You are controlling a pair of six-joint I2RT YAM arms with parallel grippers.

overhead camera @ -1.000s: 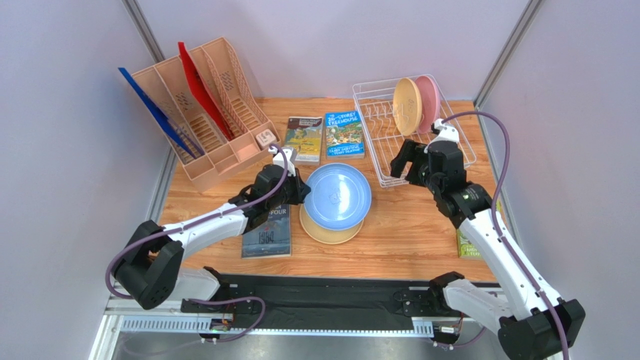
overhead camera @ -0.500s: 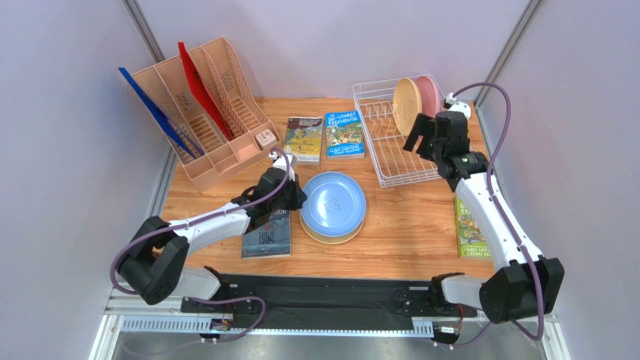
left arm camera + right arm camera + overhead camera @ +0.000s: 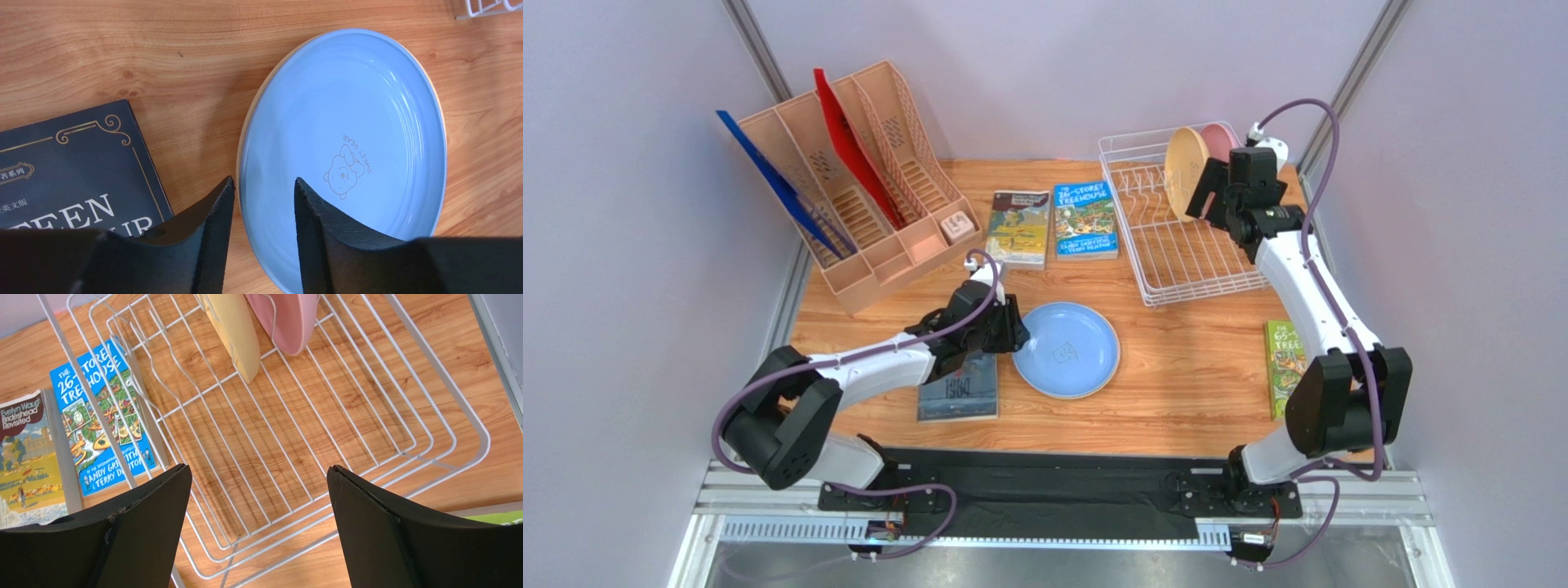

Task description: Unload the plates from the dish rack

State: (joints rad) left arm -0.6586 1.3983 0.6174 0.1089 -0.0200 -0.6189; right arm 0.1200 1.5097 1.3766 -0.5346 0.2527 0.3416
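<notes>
Left wrist view: the left hand [image 3: 264, 182] holds its fingers a little apart, astride the rim of the light blue plate [image 3: 362, 110], which lies flat mid-tabletop [image 3: 1185, 368] just beside a dark book [image 3: 67, 177]. The right hand [image 3: 259, 471] gapes wide above the dish rack [image 3: 1173, 257] at the far right corner, where a yellow plate [image 3: 233, 331] and a pink plate [image 3: 288, 318] stand on edge.

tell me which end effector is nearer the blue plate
Left. The left end effector is at the rim of the blue plate, jaws open astride it; the right end effector is far off, over the dish rack.
</notes>
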